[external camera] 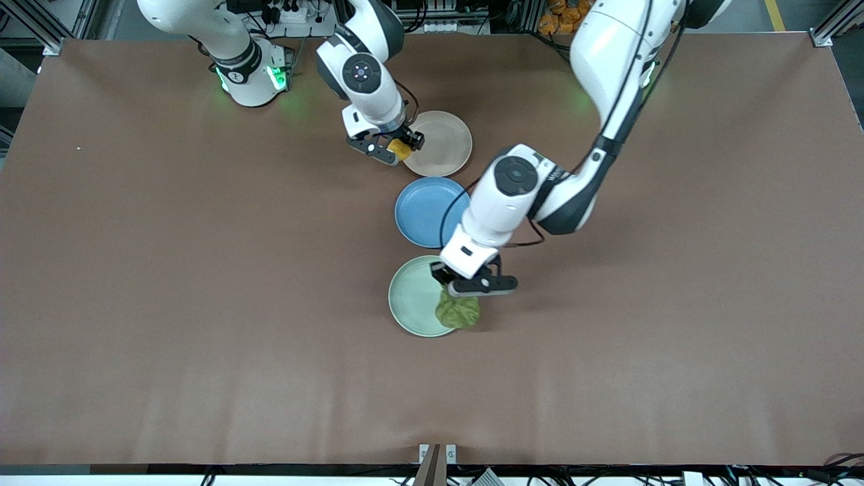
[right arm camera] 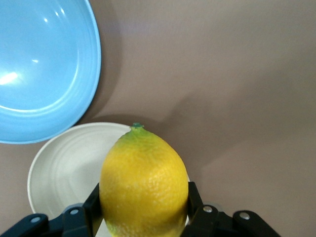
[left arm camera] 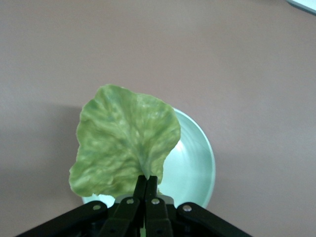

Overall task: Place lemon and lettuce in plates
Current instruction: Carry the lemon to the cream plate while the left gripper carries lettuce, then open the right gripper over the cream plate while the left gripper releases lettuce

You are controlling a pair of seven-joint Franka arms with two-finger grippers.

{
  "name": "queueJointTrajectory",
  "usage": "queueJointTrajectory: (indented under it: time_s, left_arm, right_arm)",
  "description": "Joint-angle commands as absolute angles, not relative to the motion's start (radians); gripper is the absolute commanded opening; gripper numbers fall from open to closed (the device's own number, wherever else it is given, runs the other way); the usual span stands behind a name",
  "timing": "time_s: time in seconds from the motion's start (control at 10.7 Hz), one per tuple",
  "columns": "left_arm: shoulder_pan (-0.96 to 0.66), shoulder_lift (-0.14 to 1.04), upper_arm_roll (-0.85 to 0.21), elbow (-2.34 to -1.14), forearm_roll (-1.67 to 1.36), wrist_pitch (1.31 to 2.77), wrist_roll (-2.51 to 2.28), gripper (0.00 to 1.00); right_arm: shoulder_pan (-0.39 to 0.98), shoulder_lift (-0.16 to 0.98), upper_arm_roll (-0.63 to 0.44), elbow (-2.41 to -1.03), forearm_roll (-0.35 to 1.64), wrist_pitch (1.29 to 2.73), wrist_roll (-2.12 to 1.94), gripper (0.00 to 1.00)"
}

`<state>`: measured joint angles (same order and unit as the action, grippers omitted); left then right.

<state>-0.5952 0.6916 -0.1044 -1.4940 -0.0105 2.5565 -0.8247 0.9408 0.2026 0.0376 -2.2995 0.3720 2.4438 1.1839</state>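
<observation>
My left gripper (external camera: 466,280) is shut on the stem of the lettuce (external camera: 457,310), a crinkled green leaf (left arm camera: 123,143) hanging over the edge of the mint green plate (external camera: 415,297) toward the left arm's end. That plate (left arm camera: 195,163) shows under the leaf in the left wrist view, where the fingers (left arm camera: 146,185) pinch the stem. My right gripper (external camera: 398,147) is shut on the yellow lemon (external camera: 399,150) over the rim of the beige-pink plate (external camera: 442,142). In the right wrist view the lemon (right arm camera: 143,182) fills the jaws above the pale plate (right arm camera: 64,168).
A blue plate (external camera: 428,210) lies between the two other plates, under the left arm's wrist; its rim (right arm camera: 44,74) shows in the right wrist view. Brown table cloth (external camera: 202,270) spreads wide on all sides.
</observation>
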Motion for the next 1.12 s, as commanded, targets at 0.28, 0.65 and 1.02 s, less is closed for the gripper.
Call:
queueJointTrajectory:
  time_s: [0.28,0.65,1.02]
  left_arm:
    - [-0.643,0.758,-0.094,-1.451,-0.034,2.603,-0.901,0.99]
    - [-0.634,0.715,-0.087,-1.451,-0.023,2.6,-0.907,1.0]
    - [-0.563,0.597,-0.078,-1.459,-0.003,2.475,-0.893,1.0]
  right_arm:
    - [1.022,0.276,0.029,-2.252,0.405,2.5,1.278,0.05]
    - [1.054,0.331,0.028,-2.234,0.405,2.526,1.311,0.97]
    - [1.062,0.338,0.025,-2.233,0.402,2.548,1.31,1.0]
